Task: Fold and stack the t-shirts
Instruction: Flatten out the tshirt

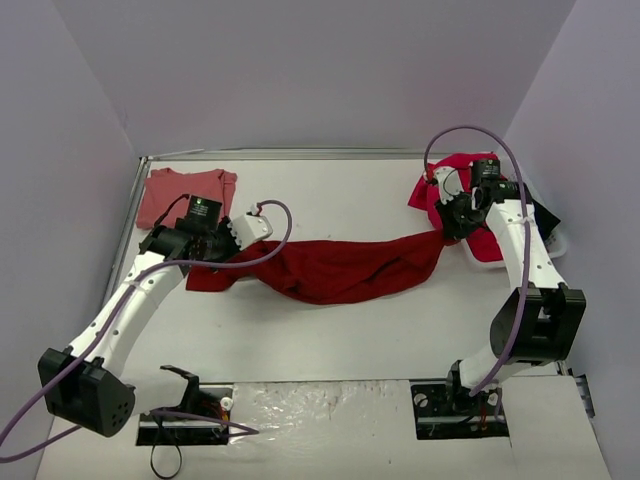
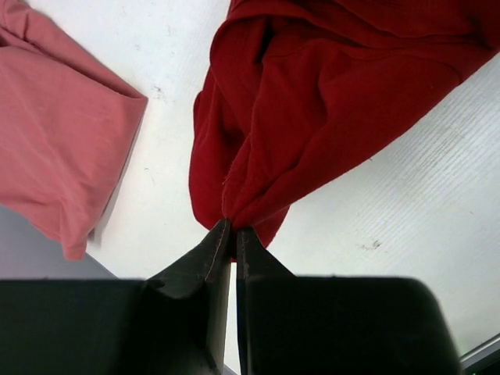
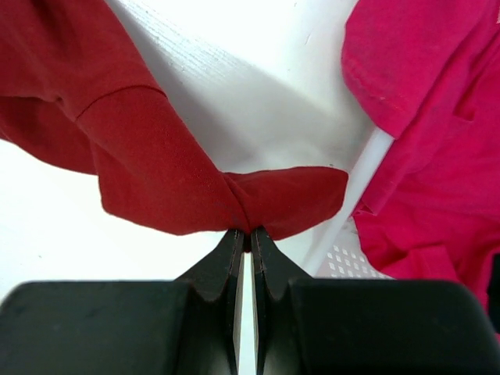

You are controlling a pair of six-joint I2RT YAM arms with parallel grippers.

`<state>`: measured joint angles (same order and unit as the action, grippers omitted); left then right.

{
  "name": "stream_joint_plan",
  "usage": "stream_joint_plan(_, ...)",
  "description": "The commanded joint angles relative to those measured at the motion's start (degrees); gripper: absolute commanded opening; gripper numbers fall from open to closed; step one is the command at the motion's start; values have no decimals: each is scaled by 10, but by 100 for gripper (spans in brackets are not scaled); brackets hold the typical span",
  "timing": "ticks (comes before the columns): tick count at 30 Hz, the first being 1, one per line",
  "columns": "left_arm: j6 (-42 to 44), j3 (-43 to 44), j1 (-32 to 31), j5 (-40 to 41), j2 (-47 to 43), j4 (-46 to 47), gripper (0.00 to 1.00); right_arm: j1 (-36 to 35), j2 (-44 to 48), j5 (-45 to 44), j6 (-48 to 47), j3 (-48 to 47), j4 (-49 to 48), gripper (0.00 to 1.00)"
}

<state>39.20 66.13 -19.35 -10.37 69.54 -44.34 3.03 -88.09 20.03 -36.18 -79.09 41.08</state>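
The dark crimson t-shirt (image 1: 335, 268) hangs stretched between my two grippers above the middle of the table. My left gripper (image 1: 205, 262) is shut on its left end, and the pinched cloth (image 2: 289, 117) shows in the left wrist view. My right gripper (image 1: 448, 228) is shut on its right end (image 3: 156, 180). The salmon-pink t-shirt (image 1: 182, 192) lies folded at the far left and also shows in the left wrist view (image 2: 55, 148). The raspberry pink t-shirt (image 1: 455, 182) drapes over the white basket at the far right and shows in the right wrist view (image 3: 437, 117).
The white plastic basket (image 1: 548, 238) stands at the right edge, partly hidden by my right arm; its rim (image 3: 355, 203) is close to the right fingers. Grey walls close in the table on three sides.
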Motion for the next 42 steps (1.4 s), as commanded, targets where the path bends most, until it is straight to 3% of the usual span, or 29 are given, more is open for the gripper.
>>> stream_joint_plan(1,0,-3,5,-16,-5,-16,2,3,-16,12,-4,13,6,0)
stream_joint_plan(8,-6,-15,5,1,-6,-8,2,11,-29,7,8,17,-20,0)
stream_joint_plan(14,-69,12,106,-55,-31,13,2,34,-18,9,24,-4,-35,0)
stream_joint_plan(19,50,-24,121,-33,-25,-65,2,35,-18,6,21,2,-34,0)
stream_joint_plan(26,152,-189,121,60,-77,-53,2,35,-26,13,14,30,-42,0)
stream_joint_plan(27,165,-207,121,61,-78,-62,4,35,-28,14,14,31,-43,0)
stream_joint_plan(29,170,-218,121,60,-75,-67,22,35,-34,19,16,30,-43,0)
stream_joint_plan(35,169,-220,121,60,-70,-65,23,35,-39,26,20,31,-46,0)
stream_joint_plan(39,128,-189,121,27,-71,-60,37,35,-41,26,21,42,-50,0)
stream_joint_plan(42,104,-144,121,-40,-70,-81,47,35,-42,26,20,50,-54,0)
